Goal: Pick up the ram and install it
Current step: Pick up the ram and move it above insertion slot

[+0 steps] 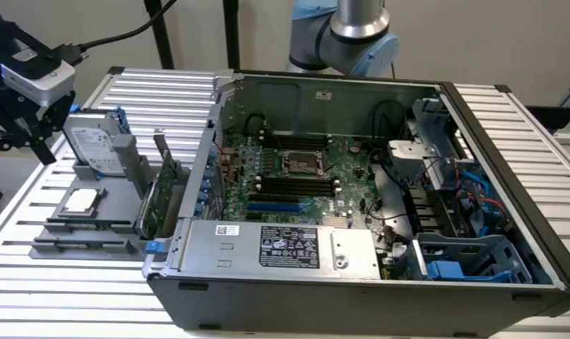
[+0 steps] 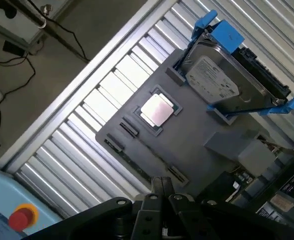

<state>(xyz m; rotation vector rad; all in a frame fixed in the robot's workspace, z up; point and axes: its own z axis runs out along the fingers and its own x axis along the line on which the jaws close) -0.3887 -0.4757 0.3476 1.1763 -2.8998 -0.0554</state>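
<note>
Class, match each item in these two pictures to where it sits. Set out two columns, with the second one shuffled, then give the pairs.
Items
1. hard drive
2. processor
3. gripper
4. power supply

Places
A. inside the computer case, along the wall nearest the exterior camera
B. above the slatted table, on the exterior view's left of the hard drive
C. lying flat in a square recess of the grey holder
D. standing on edge in the grey holder

Pairs: 1-D, 2-C, 3-B, 4-A

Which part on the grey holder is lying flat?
The square silver processor; the hard drive with blue rails and the green card stand upright on edge.
</note>
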